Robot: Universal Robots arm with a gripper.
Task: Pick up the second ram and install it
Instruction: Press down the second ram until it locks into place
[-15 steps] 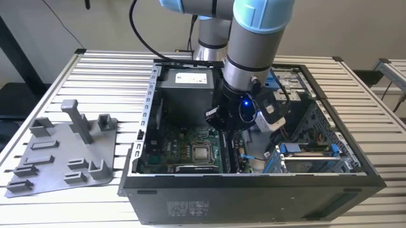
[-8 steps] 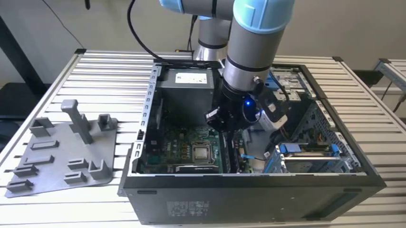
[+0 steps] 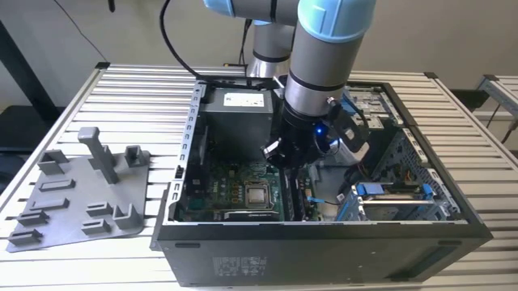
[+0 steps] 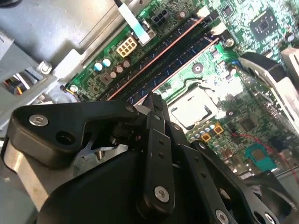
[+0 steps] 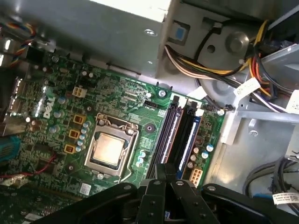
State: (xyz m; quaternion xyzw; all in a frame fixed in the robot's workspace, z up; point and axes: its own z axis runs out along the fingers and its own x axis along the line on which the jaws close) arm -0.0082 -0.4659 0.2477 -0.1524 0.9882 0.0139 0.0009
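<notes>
Gripper: the gripper (image 3: 285, 159) hangs low inside the open computer case (image 3: 453, 206), just above the motherboard (image 5: 60, 116) beside the processor socket (image 5: 110, 148).
Jaws: closed together, fingertips meeting at a point over the memory slots (image 5: 180, 133); nothing visibly held.
Second ram: the second ram (image 4: 156, 58) appears seated in its slot, though which stick is which cannot be told.
Tray: the grey holder tray (image 3: 77, 194) lies on the table at the exterior view's left.

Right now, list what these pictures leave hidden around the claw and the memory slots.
- Exterior view: the patch of green motherboard under the black claw, covered by the arm's wrist.
- First wrist view: the near ends of the long black memory slots, behind the claw's body.
- Both wrist views: whether the slim dark second ram is seated; too indistinct from the slots.
</notes>
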